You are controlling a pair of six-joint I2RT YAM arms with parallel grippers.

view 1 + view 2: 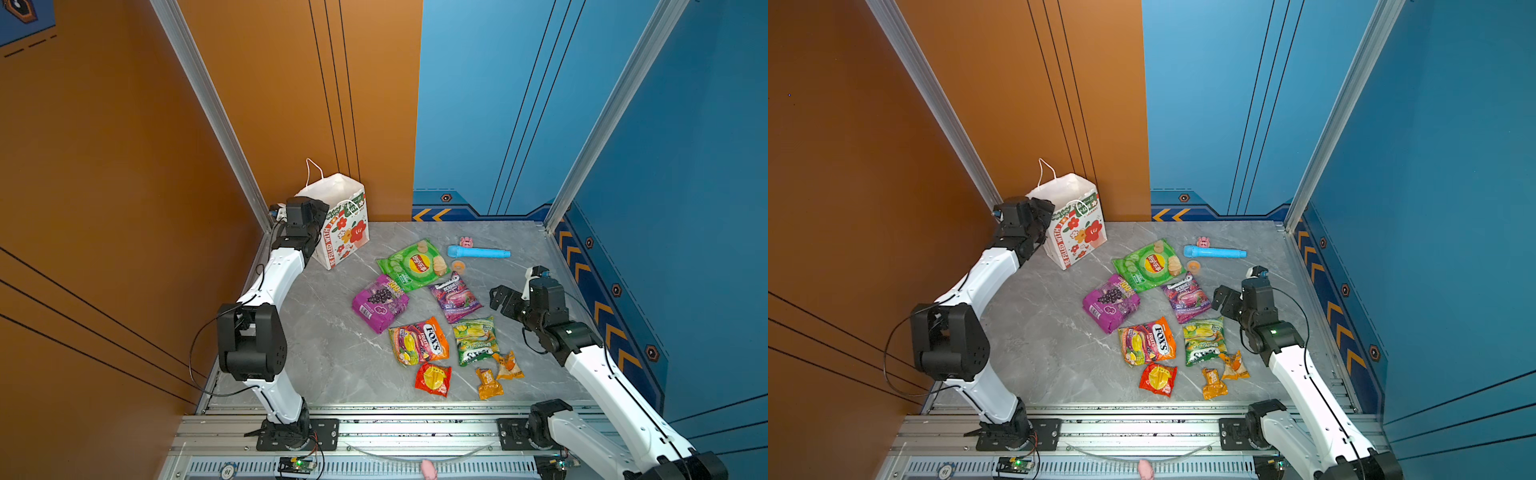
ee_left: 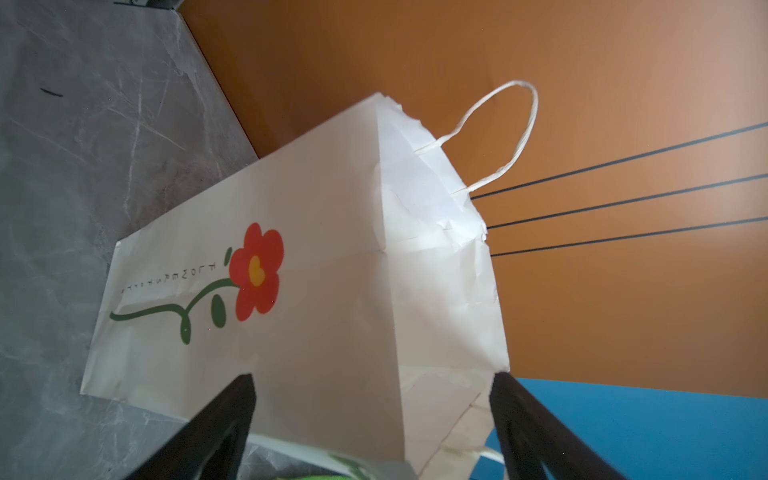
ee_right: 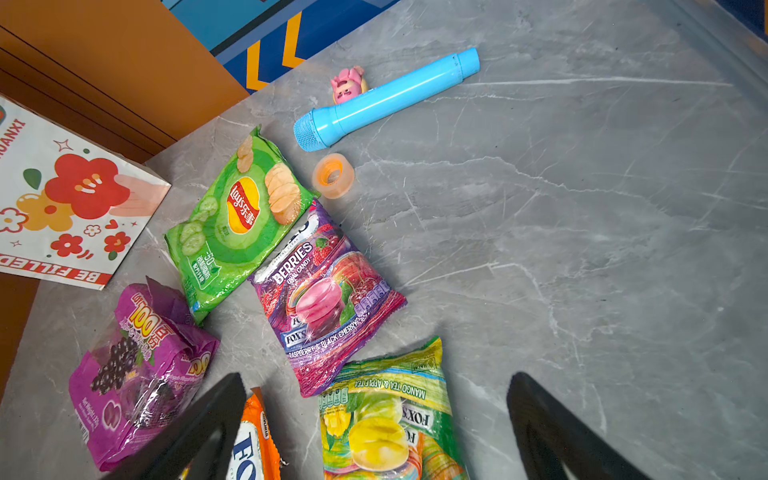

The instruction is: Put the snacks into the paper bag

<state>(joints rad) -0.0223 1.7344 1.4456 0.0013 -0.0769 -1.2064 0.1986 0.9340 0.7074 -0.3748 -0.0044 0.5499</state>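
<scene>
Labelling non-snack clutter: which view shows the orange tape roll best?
Right wrist view: the orange tape roll is close, unblocked, hole visible. In both top views it is a small blob beside the chips bag. The left wrist view faces the paper bag and misses it.

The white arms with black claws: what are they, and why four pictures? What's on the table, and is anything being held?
Two robot arms on a rail, each ending in a two-fingered gripper. Two pictures come from two overhead cameras, each seeing everything; the other two come from cameras on the arms' wrists, looking where each gripper points. On the grey table stands a white flowered paper bag; snack packets lie loose, such as a green chips bag, beside a blue microphone-like cylinder, a pink toy and a tape roll. The left gripper is open at the bag; the right gripper hangs open near the snacks. Neither holds anything.
</scene>
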